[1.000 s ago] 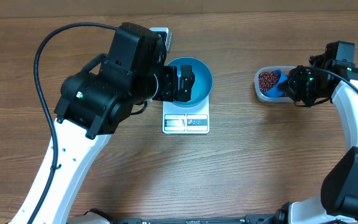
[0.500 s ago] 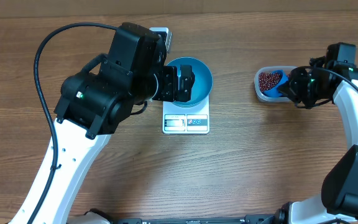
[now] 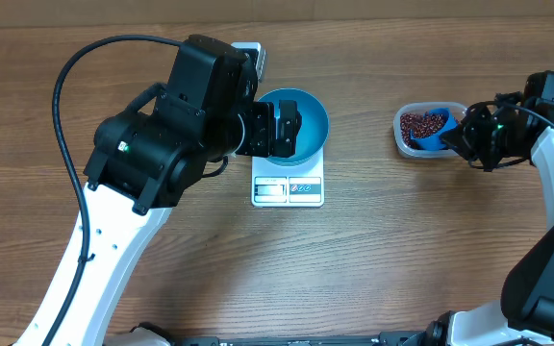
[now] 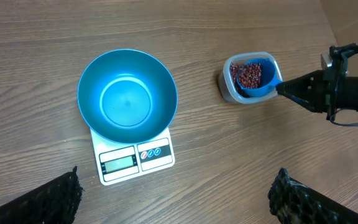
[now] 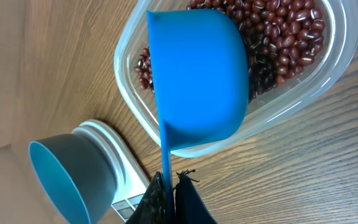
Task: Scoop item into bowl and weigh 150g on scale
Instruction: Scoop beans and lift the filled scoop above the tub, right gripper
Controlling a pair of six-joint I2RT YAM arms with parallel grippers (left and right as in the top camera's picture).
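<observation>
Your bowl (image 3: 313, 132) sits on the scale (image 3: 288, 190) left of centre on the wooden table (image 3: 402, 259). The left wrist view shows it is empty, with bare blue to the bottom. All the beans (image 3: 417, 122) lie in the clear tub (image 3: 399, 128), well apart to the right. A blue scoop (image 3: 437, 140) rests in that tub, its rounded back turned to the right wrist camera. You cannot tell whether any beans lie inside it.

The scale's display window shows no digits you can make out, and the marks on its button panel are too small to read.

Your left gripper (image 3: 279, 130) hangs over the bowl with its fingers (image 4: 45, 200) spread wide and nothing between them. Your right gripper (image 3: 462, 140) is pinched tight on the scoop's thin handle.

Since a second ago the right arm has drawn back to the right. It has pulled the scoop toward the tub's right end and uncovered more beans. The left arm, bowl and scale have not moved.
</observation>
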